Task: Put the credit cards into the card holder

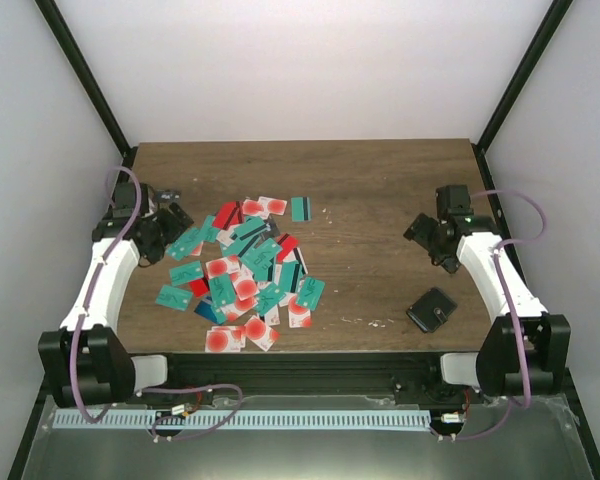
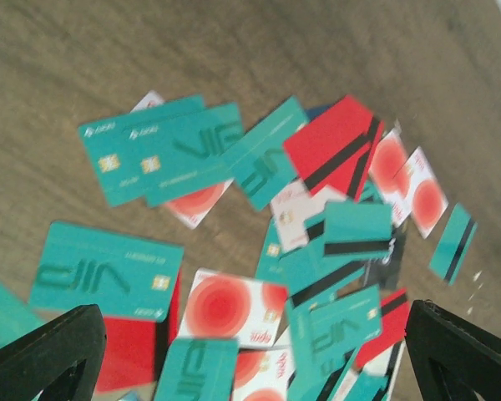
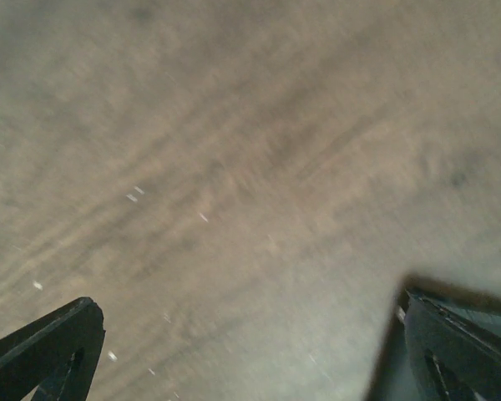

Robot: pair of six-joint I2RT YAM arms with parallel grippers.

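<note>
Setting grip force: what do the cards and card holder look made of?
Credit cards: likely thin smooth plastic, flat printed faces with chips and black stripes. Card holder: black, matte, perhaps leather or faux leather; too small to be sure.

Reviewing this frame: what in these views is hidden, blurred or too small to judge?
1. Credit cards, top view: they overlap, so the lower ones are hidden and no count is possible.
2. Card holder, top view: too small to tell its snap tab's state; only partly in the right wrist view.
3. Card print, left wrist view: blur leaves the small text unreadable.
4. Right wrist view: shows only blurred table and part of the card holder.
</note>
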